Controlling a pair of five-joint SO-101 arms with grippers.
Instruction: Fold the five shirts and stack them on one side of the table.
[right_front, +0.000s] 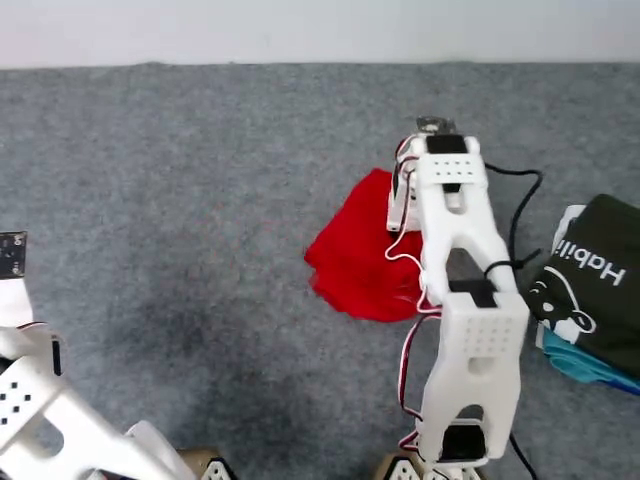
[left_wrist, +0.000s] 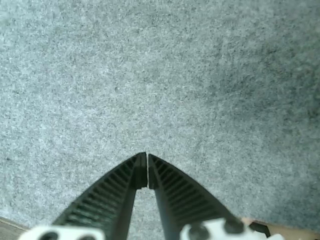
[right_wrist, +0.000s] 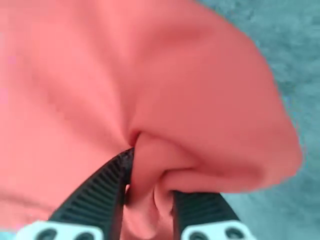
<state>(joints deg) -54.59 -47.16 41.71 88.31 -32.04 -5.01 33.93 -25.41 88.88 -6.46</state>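
My right gripper (right_wrist: 147, 170) pinches a fold of the red shirt (right_front: 355, 265) near the middle of the table (right_front: 200, 200). My left gripper (left_wrist: 147, 165) is pressed together above the table. The folded shirts (right_front: 600, 290), perhaps three, lie at the right edge.

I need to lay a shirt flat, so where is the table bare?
Bare: the wide grey stretch between the left gripper and the red shirt. Crowded: the right side, where the right gripper holds that shirt beside the folded stack.
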